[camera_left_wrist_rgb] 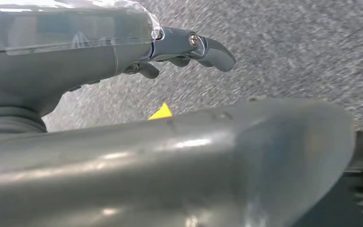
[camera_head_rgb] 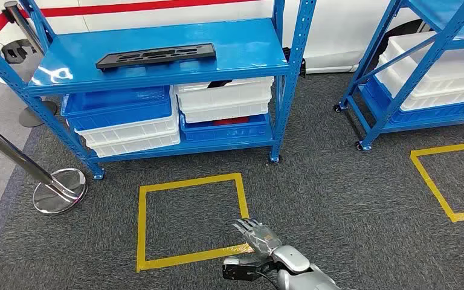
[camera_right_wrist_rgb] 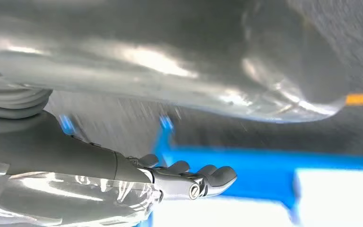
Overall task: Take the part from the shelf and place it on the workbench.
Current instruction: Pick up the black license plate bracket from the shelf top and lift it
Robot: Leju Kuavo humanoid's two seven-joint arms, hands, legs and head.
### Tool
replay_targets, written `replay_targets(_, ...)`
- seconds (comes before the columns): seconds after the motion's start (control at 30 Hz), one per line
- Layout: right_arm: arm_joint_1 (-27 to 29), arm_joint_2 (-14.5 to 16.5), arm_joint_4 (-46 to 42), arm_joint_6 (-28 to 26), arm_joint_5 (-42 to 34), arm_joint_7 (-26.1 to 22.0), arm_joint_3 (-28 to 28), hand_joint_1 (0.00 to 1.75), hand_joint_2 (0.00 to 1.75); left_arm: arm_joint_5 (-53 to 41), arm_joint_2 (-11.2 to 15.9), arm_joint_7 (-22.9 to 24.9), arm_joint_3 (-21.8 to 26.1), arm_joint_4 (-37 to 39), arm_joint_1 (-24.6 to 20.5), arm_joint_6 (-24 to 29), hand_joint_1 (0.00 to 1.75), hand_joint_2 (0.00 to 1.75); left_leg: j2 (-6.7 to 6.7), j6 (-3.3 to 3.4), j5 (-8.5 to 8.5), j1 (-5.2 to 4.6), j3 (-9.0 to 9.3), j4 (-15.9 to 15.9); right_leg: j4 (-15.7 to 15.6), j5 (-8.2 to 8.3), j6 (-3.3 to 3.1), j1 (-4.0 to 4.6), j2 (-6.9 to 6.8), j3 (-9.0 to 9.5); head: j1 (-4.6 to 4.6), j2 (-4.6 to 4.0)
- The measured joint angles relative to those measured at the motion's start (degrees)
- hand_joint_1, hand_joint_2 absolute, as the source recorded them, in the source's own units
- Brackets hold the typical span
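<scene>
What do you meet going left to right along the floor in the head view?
Stanchion base → yellow tape square → right hand → second yellow square.

— What does the robot look like?
— Its arm (camera_head_rgb: 305,275) is round, shiny and silver. The right hand (camera_head_rgb: 255,237) has grey fingers and a black part by the wrist.
— And close up?
— The left hand (camera_left_wrist_rgb: 189,47) has dark fingers, a small silver screw, and clear plastic wrap over grey.
</scene>
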Motion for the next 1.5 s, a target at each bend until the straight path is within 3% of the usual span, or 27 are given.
replay_targets(0.17,-1.8,0.4,-1.8,-4.1,2.6,-3.9,1.2,0.00,0.00,-0.8,-0.2,0.0,0.8,0.1,-0.5,0.1,0.00,0.00,-0.15,1.21,0.12,-0.37,0.91,-2.9,-0.1,0.36,1.37,0.30,-0.05,-0.50,0.00,0.00)
replay_targets(0.23,-2.9,0.4,-4.1,-5.3,4.4,-4.3,1.9,0.00,0.00,-1.6,-0.2,0.7,0.8,0.2,-0.5,0.5,0.00,0.00,-0.03,1.93,0.57,-0.17,0.94,-3.4,1.1,-0.57,1.92,0.25,-0.09,-1.15,0.01,0.00)
replay_targets(0.27,-3.6,0.4,-5.5,-5.6,5.4,-4.1,2.3,0.00,0.00,-2.1,-0.2,1.1,0.8,0.2,-0.6,0.7,0.00,0.00,0.06,2.25,0.77,-0.06,0.97,-3.7,3.3,-1.97,2.10,0.23,-0.12,-2.18,0.01,0.00)
replay_targets(0.33,-4.7,0.0,-8.9,-5.6,7.3,-3.2,3.0,0.00,0.00,-2.7,-0.2,1.6,0.8,0.2,-0.7,0.9,0.00,0.00,0.19,2.57,0.86,-0.18,0.81,-3.7,10.7,-5.76,2.28,0.11,-0.14,-5.72,0.01,0.00)
replay_targets(0.37,-5.0,-0.3,-10.8,-5.6,7.9,-2.7,3.2,0.00,0.00,-2.9,-0.2,1.8,0.8,0.2,-0.7,0.9,0.00,0.00,0.20,2.64,0.87,-0.24,0.74,-3.7,14.3,-7.05,2.36,0.07,-0.15,-7.43,0.02,0.00)
replay_targets(0.4,-5.3,-0.8,-12.9,-5.6,8.6,-2.4,3.5,0.00,0.00,-3.0,-0.2,1.9,0.8,0.2,-0.7,1.0,0.00,0.00,0.19,2.69,0.86,-0.27,0.71,-3.6,16.3,-7.26,2.40,0.04,-0.15,-8.37,0.02,0.00)
replay_targets(0.43,-5.6,-1.4,-15.0,-5.7,9.3,-2.1,3.7,0.00,0.00,-3.0,-0.2,2.1,0.8,0.2,-0.7,1.1,0.00,0.00,0.13,2.68,0.83,-0.29,0.71,-3.6,15.9,-6.30,2.39,0.01,-0.15,-8.24,0.02,0.00)
replay_targets(0.47,-5.9,-2.0,-17.0,-5.8,10.0,-1.9,3.8,0.00,0.00,-3.0,-0.2,2.3,0.8,0.2,-0.7,1.2,0.00,0.00,0.07,2.62,0.77,-0.30,0.76,-3.4,13.3,-4.42,2.28,0.00,-0.15,-7.00,0.02,0.00)
replay_targets(0.5,-6.3,-2.7,-19.0,-5.9,10.6,-1.6,3.9,0.00,0.00,-3.1,-0.2,2.5,0.8,0.2,-0.6,1.4,0.00,0.00,0.01,2.50,0.66,-0.31,0.80,-3.3,9.4,-2.19,2.08,0.01,-0.16,-5.12,0.02,0.00)
replay_targets(0.57,-7.1,-4.0,-22.8,-5.7,11.2,-0.9,4.0,0.00,0.00,-3.4,-0.2,2.9,0.7,0.2,-0.6,1.7,0.00,0.00,-0.03,2.03,0.38,-0.55,0.58,-2.8,2.5,0.30,1.64,0.22,-0.17,-1.99,0.02,0.00)
replay_targets(0.6,-7.4,-4.6,-24.6,-5.4,11.2,-0.6,3.9,0.00,0.00,-3.5,-0.2,3.1,0.7,0.2,-0.5,1.9,0.00,0.00,-0.01,1.78,0.29,-0.62,0.40,-2.6,0.9,0.54,1.45,0.34,-0.15,-1.38,0.01,0.00)
replay_targets(0.73,-7.0,-6.8,-30.3,-4.9,11.1,0.0,3.7,0.00,0.00,-3.7,-0.1,3.4,0.7,0.2,-0.4,2.0,0.00,0.00,0.00,0.62,-0.45,-0.53,-0.07,-1.8,0.0,0.46,0.43,0.16,-0.04,-1.13,0.01,0.00)
replay_targets(0.8,-6.6,-7.2,-32.2,-4.9,11.3,0.2,3.7,0.00,0.00,-3.7,-0.1,3.4,0.7,0.3,-0.4,2.0,0.00,0.00,-0.01,0.01,-2.98,-0.30,-2.09,2.7,-0.3,0.41,-0.08,-0.05,-0.06,-0.84,0.01,0.00)
replay_targets(0.87,-5.9,-7.3,-33.4,-4.9,11.7,0.5,3.7,0.00,0.00,-3.7,-0.1,3.4,0.7,0.3,-0.3,2.1,0.00,0.00,-0.01,-0.44,-6.08,-0.07,-5.91,10.4,-0.3,0.20,-0.29,-0.04,-0.06,-0.72,0.00,0.00)
replay_targets(0.9,-5.5,-7.4,-33.7,-4.9,12.0,0.6,3.7,0.00,0.00,-3.7,-0.1,3.4,0.7,0.3,-0.3,2.1,0.00,0.00,-0.01,-0.57,-6.64,0.02,-7.41,13.0,-0.3,0.10,-0.28,-0.02,-0.06,-0.61,0.00,0.00)
replay_targets(0.93,-5.1,-7.5,-33.9,-4.9,12.2,0.7,3.7,0.00,0.00,-3.8,-0.1,3.5,0.7,0.3,-0.2,2.2,0.00,0.00,0.00,-0.62,-6.13,0.08,-8.02,13.8,-0.3,-0.04,-0.23,-0.03,-0.03,-0.46,0.00,0.00)
replay_targets(0.97,-5.0,-7.5,-34.0,-4.9,12.3,0.7,3.7,0.00,0.00,-3.9,-0.1,3.5,0.7,0.3,-0.1,2.3,0.00,0.00,0.00,-0.56,-4.52,0.11,-7.47,12.1,-0.3,-0.20,-0.13,-0.04,0.03,-0.22,0.00,0.00)
replay_targets(1.03,-5.0,-7.6,-34.1,-5.0,12.4,0.7,3.7,0.00,0.00,-4.2,-0.1,3.5,0.6,0.3,-0.1,2.4,0.00,0.00,-0.01,-0.13,-0.28,0.08,-4.07,4.5,-0.2,-0.65,0.20,-0.02,0.13,0.45,0.01,0.00)
replay_targets(1.1,-5.0,-7.7,-34.2,-5.2,12.5,0.8,3.6,0.00,0.00,-4.3,-0.1,3.6,0.5,0.3,-0.2,2.4,0.00,0.00,-0.02,0.59,1.38,-0.18,-1.31,-1.4,-0.3,-1.02,0.74,0.15,0.13,0.76,0.01,0.00)
replay_targets(1.2,-4.9,-7.8,-34.3,-5.5,12.5,0.7,3.4,0.00,0.00,-4.3,-0.1,3.8,0.3,0.3,-0.2,2.4,0.00,0.00,-0.06,1.48,1.06,-0.30,-0.64,-2.8,-0.5,-1.18,1.67,0.24,0.07,0.86,0.01,0.00)
replay_targets(1.27,-4.9,-7.9,-34.5,-5.7,12.4,0.7,3.3,0.00,0.00,-4.4,-0.1,3.9,0.2,0.3,-0.2,2.3,0.00,0.00,-0.08,2.08,1.04,-0.11,-0.13,-3.3,1.2,-2.24,2.15,0.15,0.02,0.19,0.02,0.00)
replay_targets(1.3,-4.9,-8.0,-34.7,-5.7,12.4,0.6,3.2,0.00,0.00,-4.4,-0.1,4.0,0.2,0.3,-0.2,2.2,0.00,0.00,-0.07,2.41,0.95,-0.07,0.17,-3.5,3.8,-3.46,2.32,0.09,0.00,-1.16,0.02,0.00)
replay_targets(1.37,-4.6,-8.1,-34.7,-5.7,12.4,0.6,3.2,0.00,0.00,-4.3,-0.1,4.0,0.1,0.3,-0.2,2.1,0.00,0.00,-0.05,2.92,0.54,-0.24,0.58,-3.5,11.7,-6.29,2.47,0.02,-0.02,-5.67,0.02,0.00)
replay_targets(1.4,-4.3,-8.2,-34.7,-5.7,12.4,0.6,3.2,0.00,0.00,-4.3,0.0,4.1,0.1,0.3,-0.2,2.0,0.00,0.00,-0.08,3.06,0.31,-0.33,0.82,-3.5,14.9,-6.87,2.49,0.00,-0.02,-7.81,0.02,0.00)
replay_targets(1.43,-4.1,-8.2,-34.7,-5.7,12.4,0.6,3.2,0.00,0.00,-4.3,0.0,4.1,0.0,0.3,-0.1,2.0,0.00,0.00,-0.15,3.11,0.02,-0.40,1.14,-3.5,16.2,-6.27,2.45,0.00,-0.03,-9.09,0.02,0.00)
replay_targets(1.47,-4.0,-8.3,-34.7,-5.7,12.4,0.6,3.2,0.00,0.00,-4.3,0.0,4.1,0.0,0.3,-0.1,2.0,0.00,0.00,-0.23,3.09,-0.29,-0.48,1.58,-3.5,15.2,-4.52,2.32,0.01,-0.03,-9.21,0.02,0.00)
replay_targets(1.5,-3.9,-8.3,-34.7,-5.7,12.4,0.6,3.2,0.00,0.00,-4.3,0.0,4.1,-0.1,0.3,-0.1,1.9,0.00,0.00,-0.31,3.02,-0.67,-0.55,2.12,-3.5,12.1,-1.89,2.09,0.04,-0.03,-8.28,0.02,0.00)
